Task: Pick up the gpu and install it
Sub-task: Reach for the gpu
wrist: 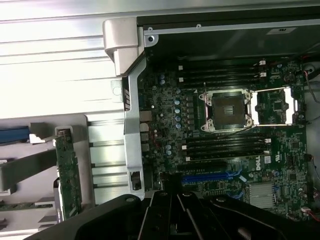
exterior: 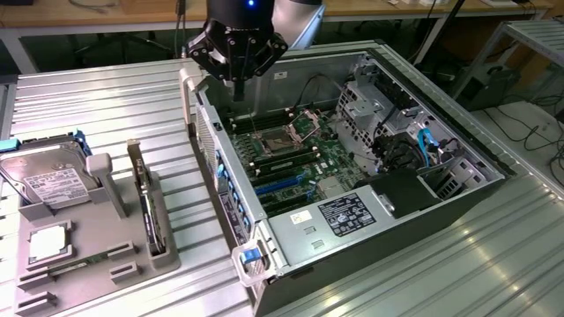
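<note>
Green gpu [wrist: 65, 170] stands edge-on in rack [exterior: 102, 228], one end hidden behind tool [wrist: 172, 184].

I see open computer case [exterior: 387, 257] on slatted metal table [exterior: 97, 99], motherboard [exterior: 291, 165] exposed. Hard drive [exterior: 44, 175], processor chip [exterior: 49, 241] sit in gray holder [exterior: 168, 254], exterior view's left.

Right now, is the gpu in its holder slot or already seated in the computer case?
In the holder: the gpu stands on edge in the grey holder beside the computer case, untouched.
</note>
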`<state>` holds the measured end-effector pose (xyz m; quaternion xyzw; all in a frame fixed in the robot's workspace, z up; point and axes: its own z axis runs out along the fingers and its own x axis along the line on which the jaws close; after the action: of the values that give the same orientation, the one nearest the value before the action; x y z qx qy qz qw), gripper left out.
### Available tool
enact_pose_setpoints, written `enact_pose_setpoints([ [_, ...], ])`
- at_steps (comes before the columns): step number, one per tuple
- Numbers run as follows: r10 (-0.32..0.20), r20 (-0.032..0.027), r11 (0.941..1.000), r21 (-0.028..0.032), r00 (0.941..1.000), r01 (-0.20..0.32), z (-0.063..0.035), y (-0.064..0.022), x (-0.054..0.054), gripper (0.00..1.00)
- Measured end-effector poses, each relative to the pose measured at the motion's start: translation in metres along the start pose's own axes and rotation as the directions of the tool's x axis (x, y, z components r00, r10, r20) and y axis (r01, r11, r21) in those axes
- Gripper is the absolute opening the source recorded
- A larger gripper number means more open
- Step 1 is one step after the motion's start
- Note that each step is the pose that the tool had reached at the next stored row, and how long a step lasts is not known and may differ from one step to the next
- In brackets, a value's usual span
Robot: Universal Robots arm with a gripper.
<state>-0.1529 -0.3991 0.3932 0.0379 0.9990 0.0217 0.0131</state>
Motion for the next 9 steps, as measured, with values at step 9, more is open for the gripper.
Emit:
enact_pose_setpoints([
  [9, 0.000, 0.0000, 1.0000, -0.0001, 1.0000, 0.000, -0.0002, -0.0008, 0.0082, 0.11],
])
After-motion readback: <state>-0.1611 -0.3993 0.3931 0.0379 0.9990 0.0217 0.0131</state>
